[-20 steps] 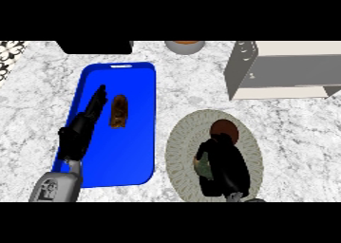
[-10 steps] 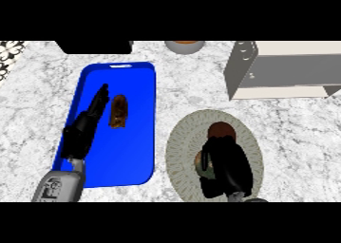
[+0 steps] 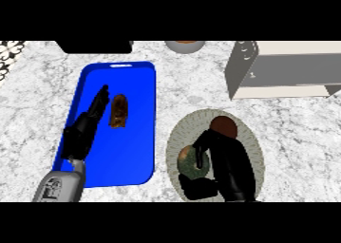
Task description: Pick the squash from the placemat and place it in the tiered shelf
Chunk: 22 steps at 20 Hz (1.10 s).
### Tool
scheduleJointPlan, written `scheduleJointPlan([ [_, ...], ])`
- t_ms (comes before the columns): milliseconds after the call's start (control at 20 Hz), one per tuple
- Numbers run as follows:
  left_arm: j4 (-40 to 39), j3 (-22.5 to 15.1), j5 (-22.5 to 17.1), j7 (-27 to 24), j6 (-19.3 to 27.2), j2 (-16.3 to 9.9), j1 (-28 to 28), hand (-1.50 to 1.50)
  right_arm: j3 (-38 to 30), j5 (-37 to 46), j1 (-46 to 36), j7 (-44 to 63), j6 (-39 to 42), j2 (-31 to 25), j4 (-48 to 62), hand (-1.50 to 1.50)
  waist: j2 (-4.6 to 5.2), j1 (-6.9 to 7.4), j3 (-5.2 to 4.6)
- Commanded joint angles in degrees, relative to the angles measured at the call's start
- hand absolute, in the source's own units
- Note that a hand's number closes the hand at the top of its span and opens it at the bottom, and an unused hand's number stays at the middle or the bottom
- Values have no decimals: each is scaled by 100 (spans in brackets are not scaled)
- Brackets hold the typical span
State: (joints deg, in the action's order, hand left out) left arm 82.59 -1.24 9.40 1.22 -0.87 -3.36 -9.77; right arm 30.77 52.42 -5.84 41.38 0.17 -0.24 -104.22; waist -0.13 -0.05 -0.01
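Note:
The squash, green with an orange patch, lies on the round grey-green placemat at the lower right. My right hand lies over the mat just right of it. The fingers curl over the squash's top and the thumb is at its near end, so the hand is shut on it. A dark brown rounded item sits on the mat just beyond the hand. The pale tiered shelf stands at the upper right, well beyond the mat. My left hand rests open with straight fingers on the blue tray.
The blue tray fills the left-centre of the counter, with a brown oblong food item on it beside my left hand. A grey bowl and a black block stand at the counter's far edge.
My right hand has shifted slightly right and turned on the mat, so more of the squash shows at its left. The left hand has not moved.

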Motion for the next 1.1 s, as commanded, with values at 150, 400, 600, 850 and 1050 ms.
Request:
scheduleJointPlan([
  [150,272,112,-114,341,-76,-99,-34,0,-14,201,-83,498,-166,8,-1524,150,-8,-21,1],
  [400,8,-58,78,-349,-20,-9,394,0,-152,726,-967,1959,521,24,-2477,150,-12,-17,-7],
  [600,0,61,-80,-7,-111,-39,64,0,-451,1127,-1433,2264,1382,7,-2962,150,-7,-25,-6],
  [850,60,62,13,121,-4,-20,-101,0,-1343,1231,-2426,2141,1448,22,-2598,150,6,9,-4],
  [1050,116,72,-41,-79,-18,3,128,0,-2186,934,-2629,1972,2193,-518,-3150,150,-7,-27,-3],
])
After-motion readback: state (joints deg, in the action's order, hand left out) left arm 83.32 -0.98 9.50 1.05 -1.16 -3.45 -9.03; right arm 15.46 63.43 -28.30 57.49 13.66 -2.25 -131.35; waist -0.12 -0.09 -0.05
